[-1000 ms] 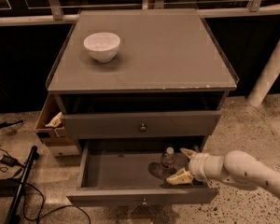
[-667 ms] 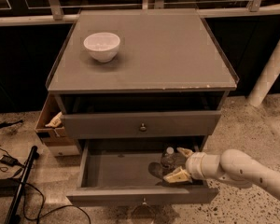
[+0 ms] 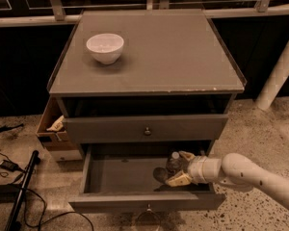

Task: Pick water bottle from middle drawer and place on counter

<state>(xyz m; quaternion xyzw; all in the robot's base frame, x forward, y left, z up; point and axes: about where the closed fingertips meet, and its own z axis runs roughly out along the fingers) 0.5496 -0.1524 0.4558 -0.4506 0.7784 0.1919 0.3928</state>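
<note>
The water bottle [image 3: 173, 161] stands upright at the right end of the middle drawer [image 3: 120, 174]. The gripper [image 3: 180, 167] is open, straddling it; closing squarely on the body before lifting appears advisable.

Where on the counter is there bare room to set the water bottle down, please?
Most of the counter is bare: the whole right half and the front strip up to the chipped edge. Only the back-left corner is taken, by the white bowl. The hand is in the middle drawer's crowded right end, at the water bottle.
</note>
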